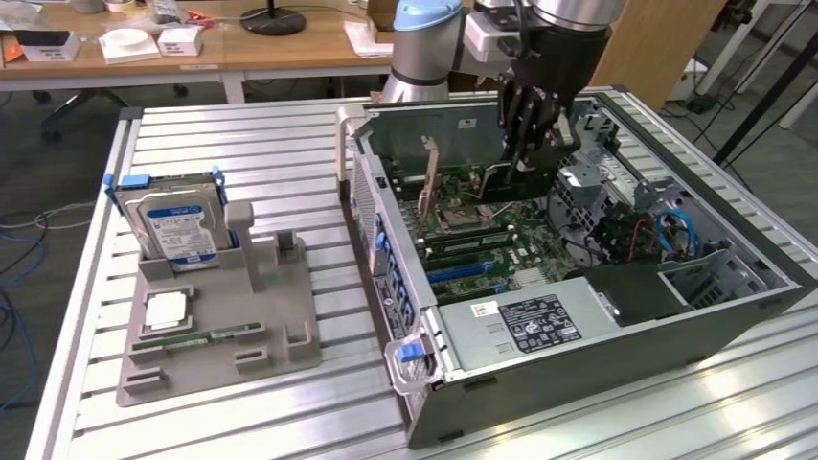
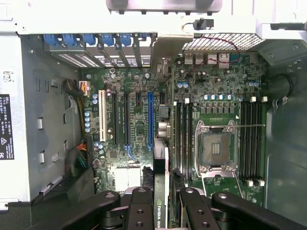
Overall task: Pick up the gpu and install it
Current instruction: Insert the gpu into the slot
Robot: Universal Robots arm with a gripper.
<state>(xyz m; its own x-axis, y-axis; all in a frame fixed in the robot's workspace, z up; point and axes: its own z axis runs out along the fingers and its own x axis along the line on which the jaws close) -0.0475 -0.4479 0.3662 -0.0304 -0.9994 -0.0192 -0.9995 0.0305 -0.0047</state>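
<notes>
My gripper (image 1: 527,153) hangs inside the open computer case (image 1: 715,316), shut on the gpu (image 1: 492,184). The gpu is a thin dark card held on edge, with its metal bracket (image 1: 432,172) toward the case's rear wall. In the wrist view the gpu (image 2: 162,163) runs edge-on between the black fingers (image 2: 140,211), and its silver bracket (image 2: 165,50) stops well short of the rear slot openings. The card sits over the motherboard (image 2: 139,139), just beside the long blue slot (image 2: 149,120). Whether its edge touches a slot I cannot tell.
A grey fixture (image 1: 256,355) on the slatted table at the exterior view's left holds a hard drive (image 1: 179,225), a memory stick (image 1: 198,335) and a square chip (image 1: 167,309). Inside the case are the CPU socket (image 2: 216,146), memory slots (image 2: 252,139) and cables (image 1: 671,235).
</notes>
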